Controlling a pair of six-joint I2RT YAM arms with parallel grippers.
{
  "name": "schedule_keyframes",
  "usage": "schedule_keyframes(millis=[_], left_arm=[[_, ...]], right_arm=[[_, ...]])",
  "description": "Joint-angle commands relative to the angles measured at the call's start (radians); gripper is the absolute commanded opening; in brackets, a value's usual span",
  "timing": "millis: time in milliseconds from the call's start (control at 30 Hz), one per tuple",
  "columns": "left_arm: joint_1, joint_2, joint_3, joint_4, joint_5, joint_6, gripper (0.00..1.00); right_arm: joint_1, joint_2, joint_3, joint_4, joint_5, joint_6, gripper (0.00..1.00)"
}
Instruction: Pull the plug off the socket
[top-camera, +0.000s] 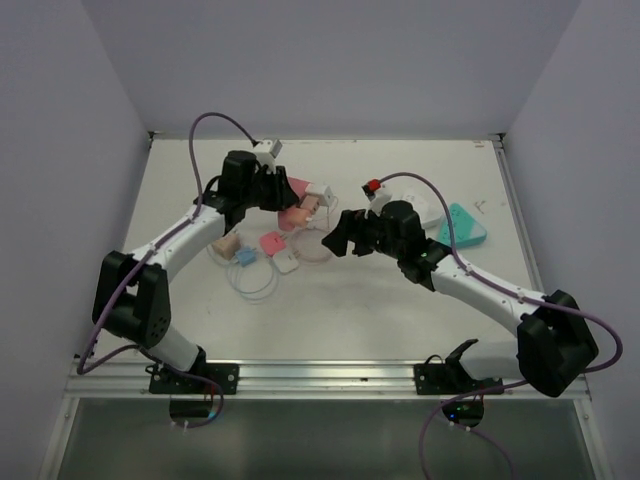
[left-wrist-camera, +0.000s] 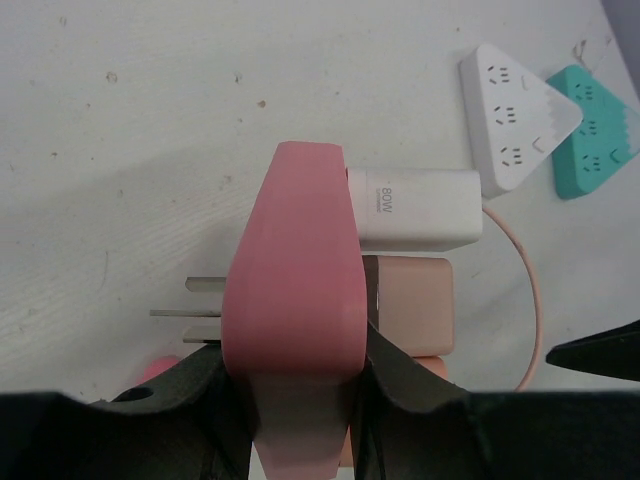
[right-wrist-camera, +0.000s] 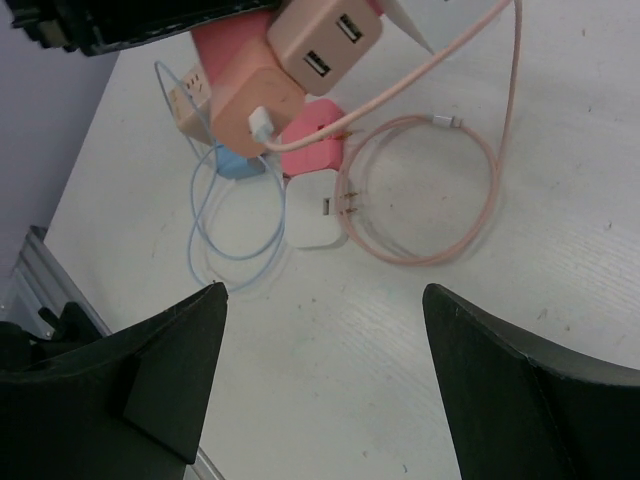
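My left gripper (top-camera: 272, 188) is shut on a pink socket block (left-wrist-camera: 295, 290) and holds it above the table. A white 80W charger (left-wrist-camera: 415, 208) and a beige charger (left-wrist-camera: 410, 305) are plugged into its side. In the right wrist view the pink socket block (right-wrist-camera: 225, 50) carries a beige two-port USB charger (right-wrist-camera: 325, 35) and a peach charger (right-wrist-camera: 255, 105) with a pink cable. My right gripper (top-camera: 335, 238) is open and empty, just right of the chargers and apart from them. Its fingers (right-wrist-camera: 180, 370) frame bare table.
A pink cable coil (right-wrist-camera: 420, 190), a white plug (right-wrist-camera: 315, 220), a pink plug (right-wrist-camera: 315, 145), a blue plug (right-wrist-camera: 238, 165) and a blue cable loop (right-wrist-camera: 235, 240) lie below the socket. A white triangular socket (left-wrist-camera: 510, 115) and a teal one (left-wrist-camera: 590, 130) lie to the right.
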Motion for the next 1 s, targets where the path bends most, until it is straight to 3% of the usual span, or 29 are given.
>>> schedule_keyframes(millis=[0,200,433,967], left_arm=[[-0.005,-0.133,-0.055,0.105,-0.088,-0.161,0.00],[-0.062,-0.275,-0.151,0.105,-0.266,-0.172,0.00],[-0.094,-0.380,-0.233,0.172,-0.369,-0.153,0.00],[-0.110,-0.429,-0.256,0.197,-0.371,-0.140,0.00]], right_arm=[[0.007,-0.038,0.030,0.008,0.077,0.152,0.82],[0.054,-0.030,0.033,0.053,0.143,0.279,0.77],[0.134,0.045,0.094,0.092,0.151,0.372,0.76],[0.193,0.244,0.195,0.198,0.221,0.478,0.72]])
